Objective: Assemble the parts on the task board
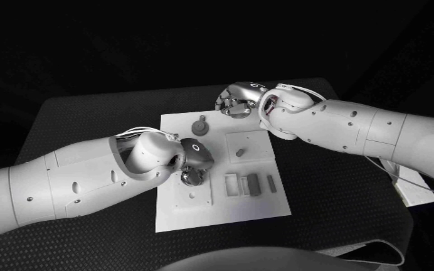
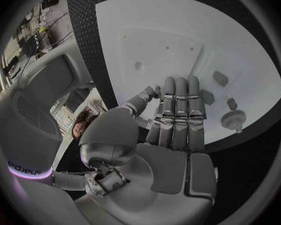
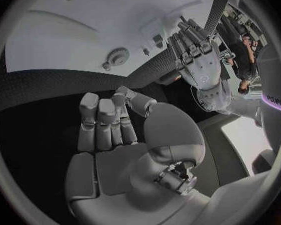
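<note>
The black table (image 1: 90, 117) carries the white task board (image 1: 181, 211), lying between and under both hands.

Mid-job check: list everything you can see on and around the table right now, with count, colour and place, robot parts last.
Table: one, black, under everything.
Task board: one, white, middle of the table.
Gear-shaped part: one, grey, far end of the board.
Small peg part: one, grey, on the raised square plate right of centre.
Block parts: about three, grey, side by side on the near-right of the board.
Left hand: one, silver, above the board's left side, fingers extended, holding a small part.
Right hand: one, silver, at the board's far edge, fingers curled, nothing visibly held.
</note>
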